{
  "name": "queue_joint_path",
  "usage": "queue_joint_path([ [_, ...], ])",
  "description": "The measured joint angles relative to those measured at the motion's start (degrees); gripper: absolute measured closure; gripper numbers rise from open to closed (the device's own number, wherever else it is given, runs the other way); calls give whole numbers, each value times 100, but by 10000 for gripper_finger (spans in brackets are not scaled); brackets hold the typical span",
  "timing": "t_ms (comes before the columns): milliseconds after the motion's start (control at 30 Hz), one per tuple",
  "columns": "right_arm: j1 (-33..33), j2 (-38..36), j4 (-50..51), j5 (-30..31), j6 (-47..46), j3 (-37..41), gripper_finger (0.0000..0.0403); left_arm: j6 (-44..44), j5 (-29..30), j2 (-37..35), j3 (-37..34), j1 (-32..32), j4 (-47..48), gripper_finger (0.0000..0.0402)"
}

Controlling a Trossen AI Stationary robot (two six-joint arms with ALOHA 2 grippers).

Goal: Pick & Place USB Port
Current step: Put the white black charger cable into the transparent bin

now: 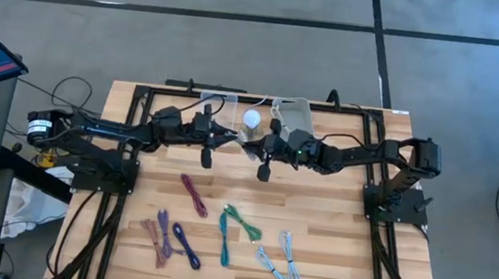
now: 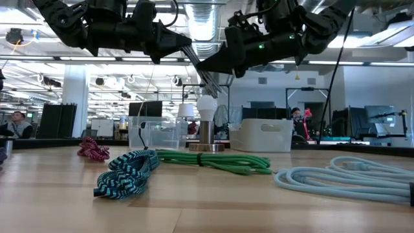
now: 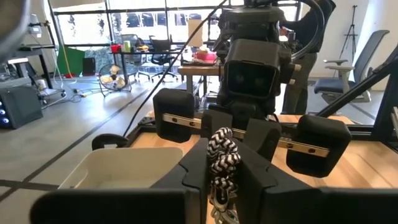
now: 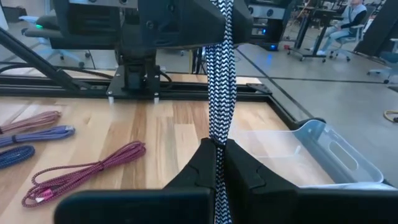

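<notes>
A black-and-white braided USB cable [image 4: 219, 74] is held between both grippers, high above the middle of the table's far half. My left gripper [image 1: 234, 136] and my right gripper [image 1: 251, 142] face each other tip to tip, each shut on the cable. In the left wrist view the cable [image 3: 222, 149] bunches just past my left fingers. In the low view the cable [image 2: 208, 83] shows below the two sets of fingertips. My left gripper pinches the cable between its two fingers [image 3: 194, 175], beside a bunched, looped part [image 3: 222, 163]. The fingers come from the table's left, about level. The cable is lifted clear of the table. My right gripper pinches the cable [image 4: 217, 144] between its two fingers [image 4: 200, 163], coming from the table's right, slanting a little down. From there the cable runs straight and taut to my left gripper [image 4: 211, 18]. It is clear of the table.
Below and behind the grippers stand a white bulb on a metal base [image 1: 252, 119], a clear bin [image 1: 218, 108] and a white bin [image 1: 294, 116]. Several coiled cables lie on the near half: maroon [image 1: 193, 194], purple [image 1: 160, 234], blue [image 1: 187, 244], green [image 1: 238, 227], pale blue [image 1: 283, 266].
</notes>
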State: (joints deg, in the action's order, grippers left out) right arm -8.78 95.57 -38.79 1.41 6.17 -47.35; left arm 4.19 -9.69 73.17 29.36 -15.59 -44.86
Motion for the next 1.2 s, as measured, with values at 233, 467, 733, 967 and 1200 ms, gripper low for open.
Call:
queue_joint_path([
  [233, -7, 0, -20, 11, 44, 0, 403, 0, -31, 2, 0, -101, 13, 361],
  [467, -76, 0, -30, 11, 44, -4, 387, 138, -34, 4, 0, -181, 20, 361],
  [733, -171, -388, 807, 9, 44, -14, 335, 497, 39, 11, -9, -420, 67, 361],
  [967, -186, -1333, 2232, 11, 150, -9, 323, 580, -350, 11, -11, -1216, 65, 361],
  [1200, -175, -2193, 3580, 11, 280, -7, 322, 555, -444, 9, -11, -2039, 596, 361],
])
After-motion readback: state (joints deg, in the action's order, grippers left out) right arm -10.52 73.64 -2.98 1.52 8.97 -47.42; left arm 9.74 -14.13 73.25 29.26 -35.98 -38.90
